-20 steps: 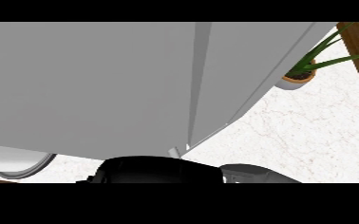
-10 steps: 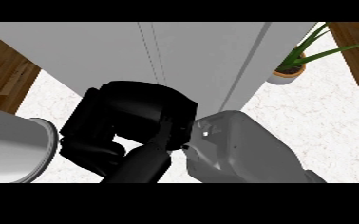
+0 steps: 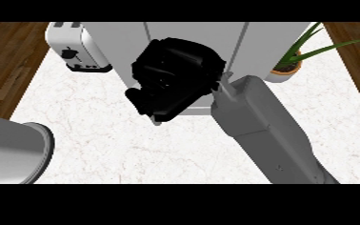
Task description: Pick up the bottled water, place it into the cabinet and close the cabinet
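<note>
Head view only: cabinet occupies the upper centre of the frame, a pale grey box standing on the white marble counter, with two vertical seams visible on its face. Right hand sits at frame centre, directly in front of the cabinet's lower face, its black fingers curled together into a compact mass; whether they enclose anything cannot be told, since the hand hides its own palm. Right forearm runs from the lower right edge up to that hand. Bottled water is not visible anywhere in this view, and whether it is inside the hand or the cabinet cannot be determined. Toaster stands at upper left, just beside the cabinet's left side. Potted plant stands at upper right, near the cabinet's right side, green leaves reaching toward the frame's corner. Grey rounded form enters at the lower left edge; its identity cannot be told. Wooden floor shows at both upper corners.
</note>
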`<state>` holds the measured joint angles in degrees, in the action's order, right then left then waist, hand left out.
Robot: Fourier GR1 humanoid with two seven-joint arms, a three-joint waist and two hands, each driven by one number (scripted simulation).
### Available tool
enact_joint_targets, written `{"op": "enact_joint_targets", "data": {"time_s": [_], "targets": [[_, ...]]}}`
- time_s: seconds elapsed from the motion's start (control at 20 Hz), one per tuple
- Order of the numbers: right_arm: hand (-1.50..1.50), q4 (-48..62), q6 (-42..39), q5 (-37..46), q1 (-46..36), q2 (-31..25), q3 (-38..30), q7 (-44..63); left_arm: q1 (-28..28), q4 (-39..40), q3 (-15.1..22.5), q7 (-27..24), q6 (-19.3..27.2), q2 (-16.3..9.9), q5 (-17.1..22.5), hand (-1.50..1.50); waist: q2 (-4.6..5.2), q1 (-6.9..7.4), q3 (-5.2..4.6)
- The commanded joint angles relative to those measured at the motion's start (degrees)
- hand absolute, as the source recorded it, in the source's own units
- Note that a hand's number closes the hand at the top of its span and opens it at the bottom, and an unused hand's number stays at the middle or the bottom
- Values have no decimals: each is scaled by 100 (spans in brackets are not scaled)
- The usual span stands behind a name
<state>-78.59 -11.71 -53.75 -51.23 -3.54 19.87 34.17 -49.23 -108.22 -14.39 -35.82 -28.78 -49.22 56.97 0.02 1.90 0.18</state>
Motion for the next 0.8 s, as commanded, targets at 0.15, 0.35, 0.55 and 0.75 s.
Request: {"op": "enact_joint_targets", "data": {"time_s": [0.15, 0.35, 0.55, 0.75], "targets": [[150, 954, -594, 456, -428, -190, -619, -666, 136, 574, -619, 86, -313, 177, 237, -150, 19, -44, -18], [150, 1539, -876, 1037, -634, -128, -674, -1341, 258, 268, -505, 243, -120, 430, 27, -150, 41, -5, -18], [150, 1441, -496, 1556, -738, 99, -607, -1730, 268, 391, -535, 397, -260, 541, 30, -150, 22, -44, -21], [-150, 1531, -420, 1544, -1112, -184, -1012, -1779, 314, 212, -585, 542, -85, 583, -21, -150, 34, -58, -19]]}}
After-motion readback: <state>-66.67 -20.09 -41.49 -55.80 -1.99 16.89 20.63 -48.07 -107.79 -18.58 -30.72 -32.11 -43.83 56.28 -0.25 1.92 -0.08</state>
